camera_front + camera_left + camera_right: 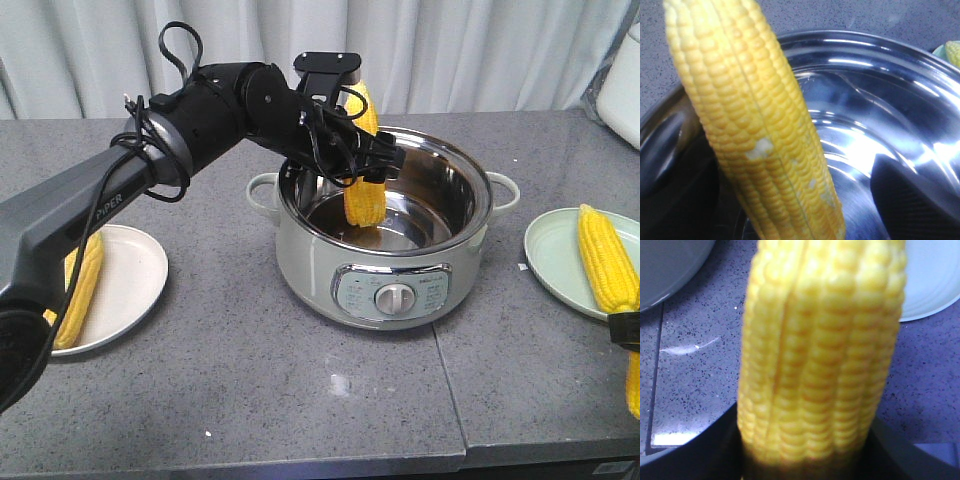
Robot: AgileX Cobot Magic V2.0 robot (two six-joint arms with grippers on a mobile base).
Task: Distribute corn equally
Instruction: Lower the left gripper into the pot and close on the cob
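One corn cob [365, 200] stands nearly upright in the steel pot [460, 190], leaning toward its far rim. My left gripper [375, 165] reaches over the pot with its jaws on both sides of this cob [775, 150]. In the left wrist view the cob rests against the left finger, and a gap shows before the right finger [915, 200]. My right gripper [625, 330] is at the front right edge, shut on another cob [820, 355] that fills its wrist view. A third cob [80, 290] lies on the left plate [135, 280], and one more [605, 255] on the right plate [550, 255].
The pot is an electric cooker with side handles [262, 190] and a front dial [395, 297], standing mid-table between the plates. A white appliance [625, 85] sits at the back right. A seam [445, 380] runs through the grey tabletop. Curtains hang behind.
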